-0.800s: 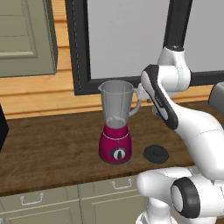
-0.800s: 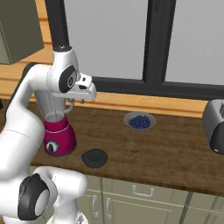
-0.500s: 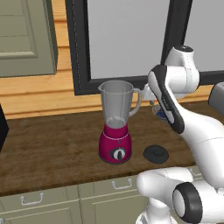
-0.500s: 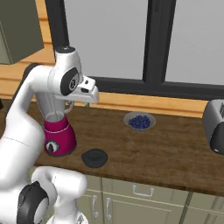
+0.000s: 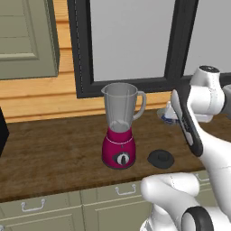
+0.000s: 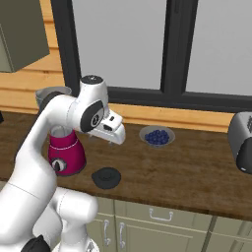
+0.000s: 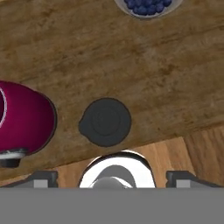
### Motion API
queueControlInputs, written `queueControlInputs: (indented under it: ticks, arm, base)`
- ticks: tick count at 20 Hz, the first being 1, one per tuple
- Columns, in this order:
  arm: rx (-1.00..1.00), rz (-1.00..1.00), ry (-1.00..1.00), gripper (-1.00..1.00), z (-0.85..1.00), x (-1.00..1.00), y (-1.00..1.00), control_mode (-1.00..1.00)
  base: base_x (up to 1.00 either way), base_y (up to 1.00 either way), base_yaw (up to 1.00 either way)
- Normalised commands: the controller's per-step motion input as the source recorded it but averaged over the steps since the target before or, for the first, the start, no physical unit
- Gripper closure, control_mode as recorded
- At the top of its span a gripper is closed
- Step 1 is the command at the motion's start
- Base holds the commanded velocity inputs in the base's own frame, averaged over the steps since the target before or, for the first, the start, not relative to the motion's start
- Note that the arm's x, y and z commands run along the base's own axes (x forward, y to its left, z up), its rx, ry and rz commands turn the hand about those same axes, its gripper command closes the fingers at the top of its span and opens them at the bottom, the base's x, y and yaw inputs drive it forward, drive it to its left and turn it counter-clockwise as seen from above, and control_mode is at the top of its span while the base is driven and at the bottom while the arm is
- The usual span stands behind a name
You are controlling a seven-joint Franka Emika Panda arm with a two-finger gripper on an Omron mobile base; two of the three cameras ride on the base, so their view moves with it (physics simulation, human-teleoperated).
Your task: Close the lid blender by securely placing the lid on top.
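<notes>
Claw (image 7: 111, 177) of your white arm stood spread wide at the bottom of the hand view, one dark fingertip (image 7: 41, 177) at lower left and the other at lower right, holding and touching nothing. You had the small round black lid with its raised centre knob (image 7: 105, 121) lying flat on the brown wooden counter (image 7: 144, 74), just above the tips, mid-frame. To its left sat the magenta rounded base of the clear grey-tinted blender (image 5: 120, 125), near the lid but apart from it. A shallow bowl of blueberries (image 6: 157, 136) sat at the hand view's top edge.
</notes>
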Motion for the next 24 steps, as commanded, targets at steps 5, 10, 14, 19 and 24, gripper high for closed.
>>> queueControlInputs:
  ticks: [5,10,14,19,24]
  arm:
    - [0.04,-0.18,0.2,-1.0,-0.85,0.07,0.0,-1.0]
    - [0.01,-0.12,0.13,-1.0,-0.73,0.21,0.0,-1.0]
    - [0.0,-0.05,0.06,-1.0,-0.48,0.16,0.0,-1.0]
    - [0.0,-0.03,0.02,-1.0,-0.42,0.18,0.0,-1.0]
    - [0.0,0.0,0.0,-1.0,-0.44,0.28,0.0,-1.0]
  base:
    - [0.0,0.0,0.0]
    - [0.0,0.0,0.0]
    - [0.0,0.0,0.0]
    - [0.0,0.0,0.0]
    - [0.0,0.0,0.0]
